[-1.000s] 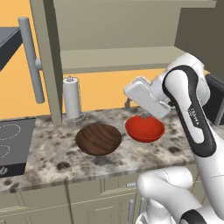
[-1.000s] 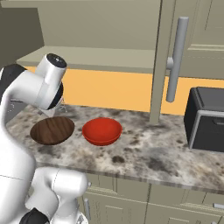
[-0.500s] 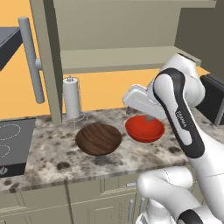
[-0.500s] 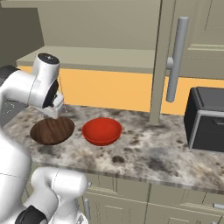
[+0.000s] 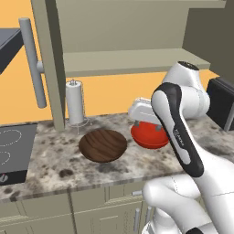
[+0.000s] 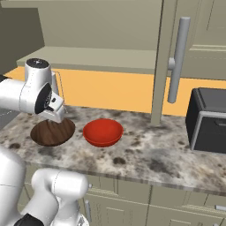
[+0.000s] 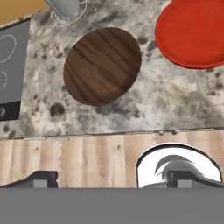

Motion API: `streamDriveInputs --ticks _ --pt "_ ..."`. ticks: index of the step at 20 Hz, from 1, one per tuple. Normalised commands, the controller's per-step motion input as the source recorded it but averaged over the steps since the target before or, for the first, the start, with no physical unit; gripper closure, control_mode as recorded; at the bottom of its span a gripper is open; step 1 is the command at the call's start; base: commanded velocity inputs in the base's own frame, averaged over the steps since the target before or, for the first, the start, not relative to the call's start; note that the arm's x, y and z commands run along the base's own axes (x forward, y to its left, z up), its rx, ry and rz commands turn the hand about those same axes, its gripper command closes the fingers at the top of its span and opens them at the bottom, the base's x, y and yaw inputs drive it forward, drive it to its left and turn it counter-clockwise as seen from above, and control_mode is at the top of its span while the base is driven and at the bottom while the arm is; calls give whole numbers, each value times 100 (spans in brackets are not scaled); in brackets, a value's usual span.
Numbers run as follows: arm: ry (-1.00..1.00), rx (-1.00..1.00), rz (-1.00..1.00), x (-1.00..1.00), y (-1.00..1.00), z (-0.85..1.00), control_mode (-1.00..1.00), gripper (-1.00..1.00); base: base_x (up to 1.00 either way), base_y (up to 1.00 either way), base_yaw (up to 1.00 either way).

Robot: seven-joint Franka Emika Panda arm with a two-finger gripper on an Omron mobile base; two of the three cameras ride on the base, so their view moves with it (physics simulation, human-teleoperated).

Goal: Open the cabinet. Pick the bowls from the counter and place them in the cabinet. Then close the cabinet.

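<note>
Speckled grey-brown granite-look surface [image 5: 55, 160] carried both bowls side by side, set back from front edge. Wide dark brown wood-grain bowl [image 5: 103, 145] sat left; smaller glossy red bowl [image 6: 103, 131] just beside it on right, apart. Gripper [image 7: 113, 177] hung higher than bowls, in front of them, jaws spread wide, nothing between them. Black stovetop [image 5: 11, 153] at far left. White paper-towel roll on wire stand [image 5: 75, 102] behind brown bowl. Large grey-beige wall cabinet [image 5: 128, 61] farther back, doors swung open, inner shelf bare.
</note>
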Motion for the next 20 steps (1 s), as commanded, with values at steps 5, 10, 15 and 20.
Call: streamDriveInputs --ticks 5,10,15,20 --pt "7 -8 -1 -4 -27 -19 -100 -100 0 0 0" --pt "7 -1 -1 -6 -2 -43 -100 -100 0 0 0" --pt "0 -1 0 -1 0 -54 -100 -100 0 0 0" --pt "-4 0 0 -2 0 -48 -100 -100 0 0 0"
